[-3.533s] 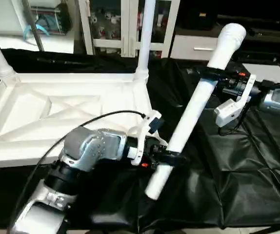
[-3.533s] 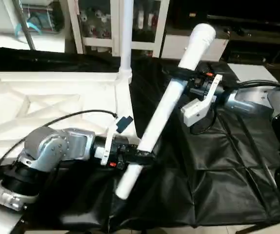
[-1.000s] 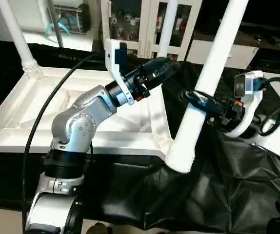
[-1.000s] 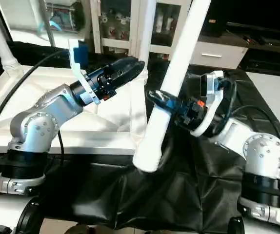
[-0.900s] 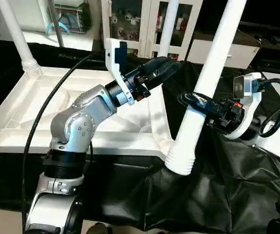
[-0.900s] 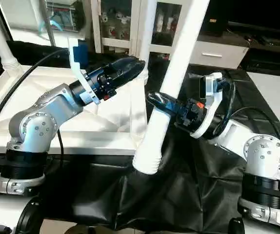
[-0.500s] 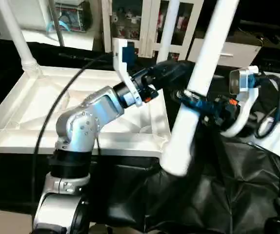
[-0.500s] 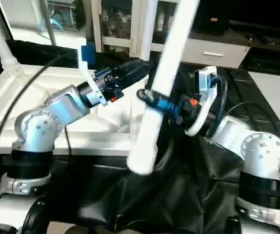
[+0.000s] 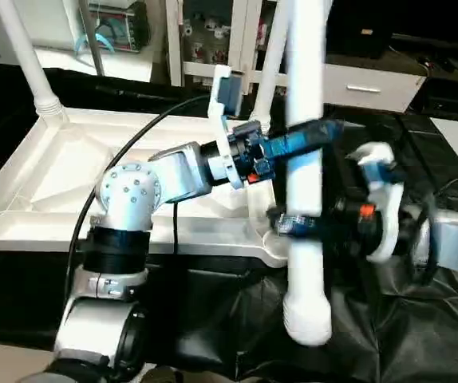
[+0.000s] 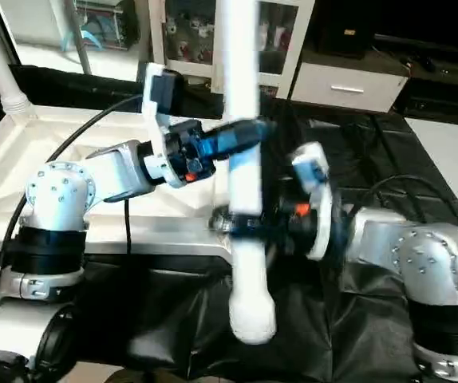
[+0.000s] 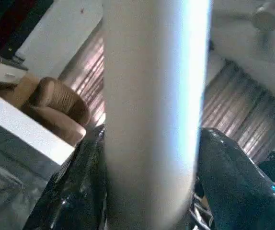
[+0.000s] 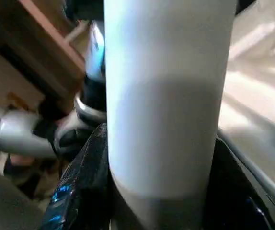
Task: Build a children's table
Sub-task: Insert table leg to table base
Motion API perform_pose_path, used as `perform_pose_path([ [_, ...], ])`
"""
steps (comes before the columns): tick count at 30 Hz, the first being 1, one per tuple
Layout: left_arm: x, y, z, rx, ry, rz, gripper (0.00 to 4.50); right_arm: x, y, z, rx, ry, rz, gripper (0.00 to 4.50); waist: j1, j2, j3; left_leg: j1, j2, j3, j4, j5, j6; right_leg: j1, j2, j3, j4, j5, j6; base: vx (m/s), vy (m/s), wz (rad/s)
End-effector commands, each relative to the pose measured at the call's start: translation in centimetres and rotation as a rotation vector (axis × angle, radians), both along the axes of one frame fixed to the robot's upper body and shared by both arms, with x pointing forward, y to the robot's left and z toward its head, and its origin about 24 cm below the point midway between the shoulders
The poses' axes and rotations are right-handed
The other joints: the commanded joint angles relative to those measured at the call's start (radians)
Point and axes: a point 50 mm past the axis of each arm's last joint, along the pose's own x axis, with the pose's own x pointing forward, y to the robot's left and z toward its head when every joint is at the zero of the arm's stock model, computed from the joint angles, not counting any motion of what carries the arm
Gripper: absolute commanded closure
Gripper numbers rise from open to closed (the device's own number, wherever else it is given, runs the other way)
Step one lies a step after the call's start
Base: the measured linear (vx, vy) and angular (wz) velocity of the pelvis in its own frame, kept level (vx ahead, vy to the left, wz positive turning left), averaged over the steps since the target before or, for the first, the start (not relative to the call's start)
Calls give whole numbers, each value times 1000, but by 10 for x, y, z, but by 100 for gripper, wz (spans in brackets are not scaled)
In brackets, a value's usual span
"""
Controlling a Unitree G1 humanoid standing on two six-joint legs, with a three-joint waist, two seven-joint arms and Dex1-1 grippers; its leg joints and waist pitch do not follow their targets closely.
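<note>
White cabinets (image 9: pixel 213 40) behind; black cloth (image 9: pixel 420 319) covers the tabletop. Both hands clamp 1 upright leg (image 9: pixel 305 159), left hand (image 9: pixel 309 142) above right hand (image 9: pixel 297 226), beside the upturned top (image 9: pixel 21 207).

Bright indoor light, heavy motion blur.
</note>
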Motion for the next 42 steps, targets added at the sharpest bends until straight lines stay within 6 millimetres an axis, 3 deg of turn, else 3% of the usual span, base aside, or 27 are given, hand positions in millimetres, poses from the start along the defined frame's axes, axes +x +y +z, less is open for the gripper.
perform_pose_path([
  [1,-2,-6,5,2,-28,-36,162,-2,0,2,-24,-40,14,276,5,-4,-73,29,52,-34,-88,-257,-69,42,-63,41,-90,-423,-81,0,0,0],
  [2,-2,-6,6,-6,-27,-39,190,-2,0,2,-30,-42,13,276,5,-2,-74,31,53,-32,-87,-243,-66,42,-63,42,-86,-386,-102,0,0,0],
  [6,3,-2,6,-13,-9,-15,201,0,-1,1,-35,-53,5,276,5,-4,-77,29,51,-28,-85,-211,-52,48,-60,42,-75,-296,-150,0,0,0],
  [8,3,-1,6,-13,-6,-9,234,1,-1,1,-33,-55,3,276,7,-3,-79,30,52,-27,-82,-183,-40,52,-61,43,-68,-250,-176,0,0,0],
  [14,5,2,3,-14,5,10,271,4,-3,2,-27,-67,4,276,13,-2,-81,31,52,-23,-77,-144,-18,56,-60,43,-60,-188,-212,0,0,0],
  [19,11,4,5,-21,-1,71,278,5,-4,2,-25,-75,-4,276,16,-1,-79,35,53,-23,-78,-174,-24,55,-61,43,-66,-230,-210,0,0,0],
  [20,13,5,6,-16,-3,98,278,5,-4,2,-27,-79,-7,276,18,4,-79,35,54,-24,-78,-180,-29,55,-63,43,-66,-240,-205,0,0,0],
  [25,25,9,11,69,-39,261,278,13,-5,4,-43,-151,-91,276,18,0,-78,35,53,-26,-80,-209,-45,52,-63,43,-73,-285,-178,0,0,0],
  [26,30,12,15,113,-83,344,278,21,-6,8,-38,-202,-178,220,16,-1,-77,34,53,-27,-81,-217,-47,50,-63,42,-75,-302,-171,0,0,0],
  [28,32,14,18,136,-108,389,278,26,-7,10,-52,-239,-231,204,14,-3,-77,33,53,-29,-82,-220,-53,51,-61,41,-74,-314,-159,0,0,0],
  [30,33,16,23,169,-155,441,278,34,-8,12,-94,-296,-314,197,10,-5,-74,33,50,-30,-84,-235,-64,50,-61,41,-79,-365,-118,0,0,0],
  [31,34,16,24,174,-163,455,279,34,-8,12,-99,-305,-324,173,10,-4,-75,34,51,-30,-83,-234,-64,48,-61,42,-79,-367,-112,0,0,0],
  [34,35,17,28,163,-172,481,280,37,-8,14,-107,-327,-374,161,6,-4,-76,33,50,-29,-82,-218,-54,48,-60,41,-77,-343,-122,0,0,0],
  [37,39,18,38,148,-181,554,280,46,-6,17,-122,-360,-489,123,3,-1,-80,34,51,-27,-80,-184,-47,45,-56,41,-67,-253,-162,0,0,0],
  [38,41,17,39,147,-179,565,280,48,-4,17,-130,-370,-521,118,3,5,-78,31,49,-26,-80,-183,-45,47,-55,41,-65,-236,-169,0,0,0],
  [42,44,15,40,141,-169,579,280,51,-1,17,-138,-365,-552,83,2,3,-79,31,47,-25,-79,-172,-35,50,-54,42,-62,-207,-180,0,0,0],
])
